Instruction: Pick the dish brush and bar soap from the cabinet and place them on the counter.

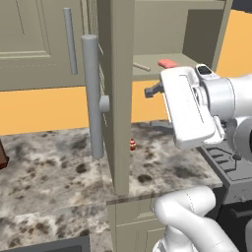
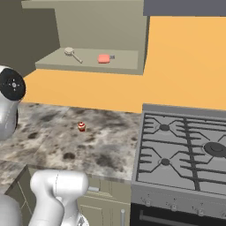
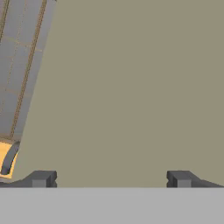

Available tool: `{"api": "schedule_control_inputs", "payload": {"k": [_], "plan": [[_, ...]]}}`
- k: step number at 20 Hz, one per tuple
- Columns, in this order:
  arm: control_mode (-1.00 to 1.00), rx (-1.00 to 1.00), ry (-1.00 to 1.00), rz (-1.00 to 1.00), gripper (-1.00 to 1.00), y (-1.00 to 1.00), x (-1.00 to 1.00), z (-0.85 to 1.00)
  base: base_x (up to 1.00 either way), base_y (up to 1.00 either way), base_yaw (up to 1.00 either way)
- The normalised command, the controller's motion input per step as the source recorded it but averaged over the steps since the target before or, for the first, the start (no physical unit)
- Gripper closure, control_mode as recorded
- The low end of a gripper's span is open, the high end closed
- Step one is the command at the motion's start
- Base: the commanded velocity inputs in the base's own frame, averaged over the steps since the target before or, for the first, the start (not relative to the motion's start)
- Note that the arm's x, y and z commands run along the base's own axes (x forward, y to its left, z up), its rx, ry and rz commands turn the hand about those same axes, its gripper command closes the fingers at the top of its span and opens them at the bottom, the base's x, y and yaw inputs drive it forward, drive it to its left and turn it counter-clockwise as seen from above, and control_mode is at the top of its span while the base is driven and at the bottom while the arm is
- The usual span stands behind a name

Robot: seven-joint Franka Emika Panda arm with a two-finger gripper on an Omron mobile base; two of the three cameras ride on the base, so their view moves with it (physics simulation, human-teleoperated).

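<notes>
Fingertips [image 3: 40, 178] of the gripper [image 3: 109, 178] stood wide apart, holding nothing, facing a plain taupe cabinet [image 2: 101, 26] surface. On the cabinet shelf, the dish brush [image 2: 73, 54] lay left of the bar soap [image 2: 103, 58], apart. Below, the counter [image 2: 57, 141] carried a small red-and-white object [image 2: 81, 127].

1. The cabinet [image 2: 110, 26] is coloured plain taupe, with grey bar handles [image 1: 92, 93].
2. The bar soap [image 2: 103, 58] is salmon-pink.
3. The dish brush [image 2: 73, 54] is beige with a cream head.
4. The counter [image 2: 62, 132] is mottled grey-beige, blotched dark brown.
5. The wall [image 2: 185, 62] is painted orange.
</notes>
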Motion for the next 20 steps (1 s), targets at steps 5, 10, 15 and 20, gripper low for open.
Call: {"api": "schedule_control_inputs", "payload": {"k": [5,10,15,20], "plan": [[-1.00,0.00,-0.02,0.00,-1.00,-0.47,-0.05,0.00,0.00,0.00,0.00],[-1.00,0.00,0.01,-0.05,-1.00,-0.27,0.00,-0.01,0.00,0.00,0.00],[-1.00,0.00,0.04,-0.14,-1.00,-0.20,0.12,-0.06,0.00,0.00,0.00],[-1.00,0.00,0.02,-0.26,-1.00,-0.21,0.27,-0.10,0.00,0.00,0.00]]}}
